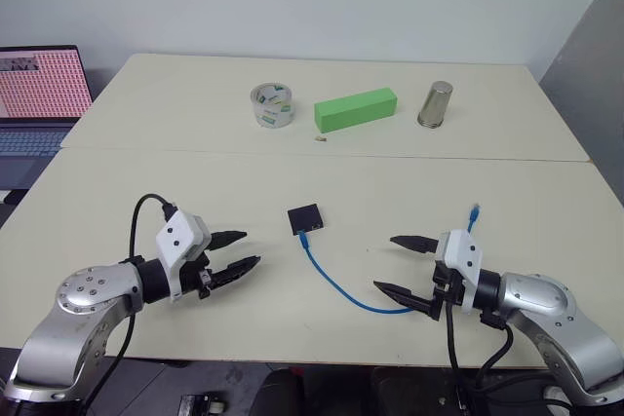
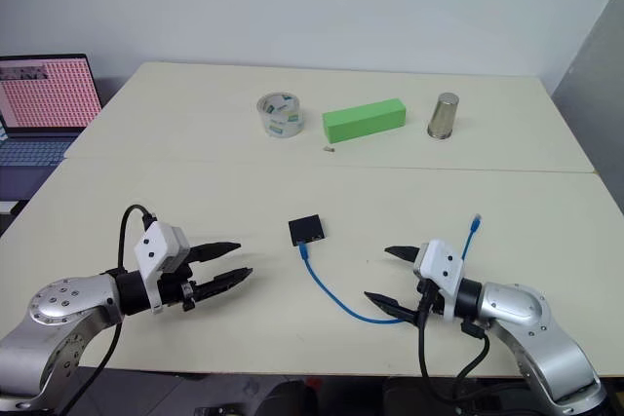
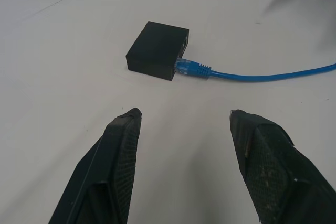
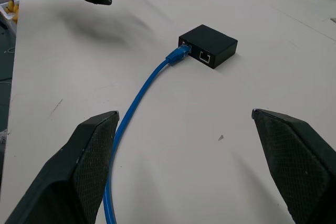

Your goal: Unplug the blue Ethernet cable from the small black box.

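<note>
The small black box [image 1: 304, 218] is sitting flat near the middle of the pale surface [image 1: 146, 192], between the 2 arms, with the blue cable [image 1: 336, 286] plugged into its near edge. In the right wrist view, the plug [image 4: 179, 54] is seated in 1 of 2 ports, the other port beside it being empty. The cable is curving away from the box toward the right arm and passing under it, and its free end [image 1: 474, 211] is lying on the surface just past the right wrist.

The left gripper [image 1: 234, 253] is hovering off to the left of the box, fingers [image 3: 122, 145] spread and aimed at the box and plug, touching nothing. The right gripper [image 1: 402, 267] is hovering on the other side, fingers [image 4: 97, 145] spread wide, astride the cable's run but not touching it.

Both arms are probably set like this so 1 can pin the box while the other pulls the plug. The box is light and loose, so a 1-handed pull would likely just drag it along. Nothing is gripped yet; the unplugging has not begun.

Along the far side of the surface, well apart from the work, a tape roll [image 1: 272, 105], a green block [image 1: 355, 109] and a metal cup [image 1: 435, 104] are standing. A laptop [image 1: 39, 94] is sitting off to the left.
</note>
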Robot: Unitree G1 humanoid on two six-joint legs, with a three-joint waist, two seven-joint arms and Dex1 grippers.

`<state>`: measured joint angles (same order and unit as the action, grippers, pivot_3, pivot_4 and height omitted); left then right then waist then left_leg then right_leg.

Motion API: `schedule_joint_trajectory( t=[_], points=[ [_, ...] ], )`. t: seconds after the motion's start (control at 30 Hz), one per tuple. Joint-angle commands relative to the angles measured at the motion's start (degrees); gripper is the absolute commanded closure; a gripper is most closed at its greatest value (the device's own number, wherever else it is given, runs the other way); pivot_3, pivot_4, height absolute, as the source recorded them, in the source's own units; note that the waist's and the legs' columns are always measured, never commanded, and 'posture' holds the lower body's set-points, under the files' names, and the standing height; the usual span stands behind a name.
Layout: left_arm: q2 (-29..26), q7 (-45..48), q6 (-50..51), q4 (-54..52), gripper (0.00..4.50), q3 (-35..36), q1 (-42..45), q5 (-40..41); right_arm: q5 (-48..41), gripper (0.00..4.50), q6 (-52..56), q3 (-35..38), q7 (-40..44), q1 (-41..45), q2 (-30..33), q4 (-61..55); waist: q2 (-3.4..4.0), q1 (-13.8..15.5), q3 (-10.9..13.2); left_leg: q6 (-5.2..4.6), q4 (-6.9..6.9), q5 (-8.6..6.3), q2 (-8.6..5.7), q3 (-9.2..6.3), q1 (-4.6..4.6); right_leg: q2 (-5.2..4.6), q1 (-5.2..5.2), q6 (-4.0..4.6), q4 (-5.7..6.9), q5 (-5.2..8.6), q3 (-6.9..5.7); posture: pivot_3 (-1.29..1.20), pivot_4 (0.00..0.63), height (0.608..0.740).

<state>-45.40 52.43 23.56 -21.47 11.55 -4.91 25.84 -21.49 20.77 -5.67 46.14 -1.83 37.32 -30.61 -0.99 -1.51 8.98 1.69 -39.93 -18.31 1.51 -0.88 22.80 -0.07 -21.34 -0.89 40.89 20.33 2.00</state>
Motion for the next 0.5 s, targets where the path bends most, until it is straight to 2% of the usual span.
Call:
schedule_joint_trajectory(
  t=[0.03,0.3,0.5],
  points=[
    [-0.45,0.86,-1.19,-1.87,1.63,0.51,-0.44,0.25,0.03,0.22,-0.32,-0.08,0.28,0.04,0.01,-0.96,0.0,0.0,0.0,0.0,0.0,0.0,0.0,0.0,0.0,0.0,0.0,0.0,0.0,0.0,0.0,0.0,0.15,0.74],
    [-1.5,1.39,-2.13,-2.53,1.63,-0.27,-2.16,-2.1,1.76,0.22,2.33,-5.61,-1.02,3.43,-2.56,-0.14,0.0,-0.03,0.0,0.0,0.0,0.0,0.01,0.0,0.0,0.01,0.0,0.0,0.01,0.0,0.0,0.0,0.15,0.74],
    [-2.19,2.1,-2.04,-1.44,1.63,0.1,-1.89,-2.61,7.51,0.22,6.01,-14.23,-7.79,10.65,-12.01,6.04,-0.02,-0.12,-0.01,0.01,0.0,0.0,0.01,-0.01,0.0,0.01,-0.01,0.0,0.01,0.0,0.0,0.0,0.15,0.74]
  ],
)
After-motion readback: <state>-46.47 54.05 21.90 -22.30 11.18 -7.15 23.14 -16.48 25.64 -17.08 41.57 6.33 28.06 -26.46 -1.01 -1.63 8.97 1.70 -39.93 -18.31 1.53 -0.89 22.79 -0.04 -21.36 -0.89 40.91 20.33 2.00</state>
